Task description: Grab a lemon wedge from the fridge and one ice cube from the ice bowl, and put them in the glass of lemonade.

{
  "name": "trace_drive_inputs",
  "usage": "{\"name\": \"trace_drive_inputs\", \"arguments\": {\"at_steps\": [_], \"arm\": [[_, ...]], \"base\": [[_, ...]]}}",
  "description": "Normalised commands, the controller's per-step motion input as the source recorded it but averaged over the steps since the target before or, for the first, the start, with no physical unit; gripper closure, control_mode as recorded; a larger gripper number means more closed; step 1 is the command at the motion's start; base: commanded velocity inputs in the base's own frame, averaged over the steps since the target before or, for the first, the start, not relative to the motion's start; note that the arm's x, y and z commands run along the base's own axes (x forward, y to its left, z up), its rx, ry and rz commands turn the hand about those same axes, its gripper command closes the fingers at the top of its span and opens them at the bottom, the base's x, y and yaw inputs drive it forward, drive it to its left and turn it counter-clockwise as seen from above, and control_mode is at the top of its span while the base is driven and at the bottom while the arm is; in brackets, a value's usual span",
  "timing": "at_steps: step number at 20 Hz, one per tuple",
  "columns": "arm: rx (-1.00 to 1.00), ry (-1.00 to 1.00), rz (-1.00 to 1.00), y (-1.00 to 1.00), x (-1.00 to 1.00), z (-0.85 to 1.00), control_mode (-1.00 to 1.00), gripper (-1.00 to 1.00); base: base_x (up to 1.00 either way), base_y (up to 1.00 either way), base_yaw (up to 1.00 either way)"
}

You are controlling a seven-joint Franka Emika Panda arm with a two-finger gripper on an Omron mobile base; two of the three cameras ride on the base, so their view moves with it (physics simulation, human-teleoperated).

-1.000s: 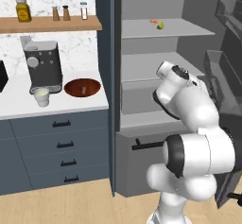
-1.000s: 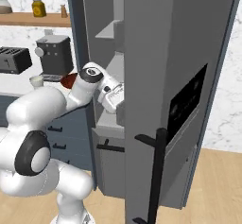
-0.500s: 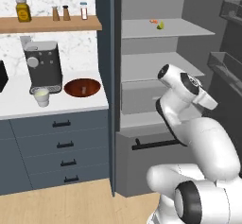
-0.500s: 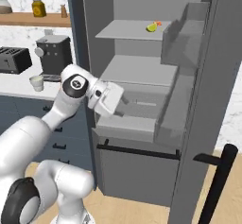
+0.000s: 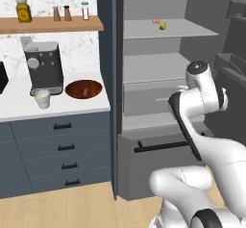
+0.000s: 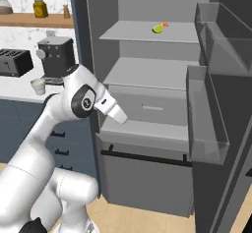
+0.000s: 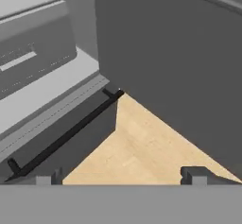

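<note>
Hand (image 7: 121,176) open, holding nothing; two grey fingertips (image 7: 193,175) stand wide apart at the bottom of the hand view, over pale wood floor (image 7: 137,147). The hand view looks down at the fridge's lower drawer front with its long black handle (image 7: 66,133), and the grey inner face of the open door to one side.

Arm (image 6: 83,99) bent in front of the open fridge (image 5: 158,73), wrist level with the inner drawer (image 6: 147,108). In the left base view the hand end is hidden behind the arm's own links.

Fridge door (image 6: 221,104) swung wide, its clear bins facing in.

Lemon wedge (image 6: 158,28) lies on the upper fridge shelf (image 6: 133,33), towards the back, just beside a small orange-red bit (image 6: 164,24); whether they touch I cannot tell. Well above the hand.

Worktop (image 5: 19,104) left of the fridge: glass (image 5: 42,97) with pale liquid stands in front of the coffee machine (image 5: 44,67); ice bowl (image 5: 84,89) just beside the machine, on the fridge side. Bowl contents too small to make out. Toaster (image 6: 15,62) further left.

Wall shelf (image 5: 48,24) above carries a jar (image 5: 22,10) and shakers (image 5: 67,13).
</note>
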Motion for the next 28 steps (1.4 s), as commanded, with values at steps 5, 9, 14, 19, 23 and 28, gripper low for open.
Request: {"name": "trace_drive_inputs", "arguments": {"at_steps": [5, 9, 14, 19, 23, 28], "arm": [[0.27, 0.12, 0.45, 0.22, -0.02, 0.0, -1.0, -1.0], [0.0, 0.14, 0.16, 0.23, 0.0, 0.0, -1.0, -1.0], [-0.01, 0.05, 0.01, 0.04, 0.0, 0.0, -1.0, -1.0], [0.0, 0.0, 0.0, 0.0, -0.03, 0.0, -1.0, -1.0], [0.0, -0.02, 0.01, -0.4, -0.08, 0.0, 1.0, -1.0], [0.0, 0.0, 0.0, 0.0, 0.0, 0.0, 1.0, -1.0]], "base": [[0.0, 0.0, 0.0], [0.0, 0.0, 0.0], [0.0, 0.0, 0.0], [0.0, 0.0, 0.0], [-0.01, -0.5, 0.0], [0.16, -0.62, 0.07]]}}
